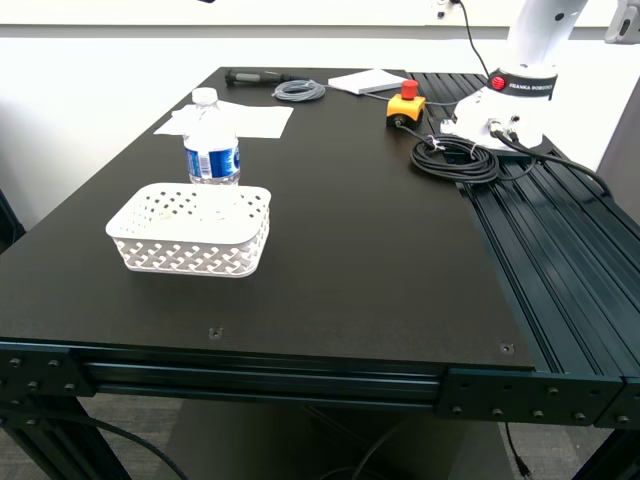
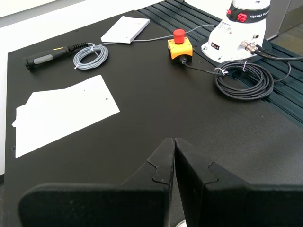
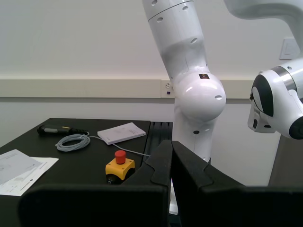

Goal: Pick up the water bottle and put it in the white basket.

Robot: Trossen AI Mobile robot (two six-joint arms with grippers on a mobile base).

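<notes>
Ribbed water bottle (image 1: 211, 141) (clear plastic), woven white basket (image 1: 190, 229)

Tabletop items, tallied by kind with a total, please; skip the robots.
Water bottle: 1
White basket: 1
Paper sheets: 1 spread
Booklet: 1
Emergency-stop button: 1
Coiled cables, grey and black: 2
Black-handled tool: 1
Total: 8

We get bright, even overhead light in all 3 views, w/ soft faint shadows only, e.g. under the white basket (image 1: 190, 230). Mild sheen on the black table (image 1: 350, 250); the white wall looks nearly blown out. Both wrist views are sharp farther off, but the jaws up close look dark and slightly soft.
</notes>
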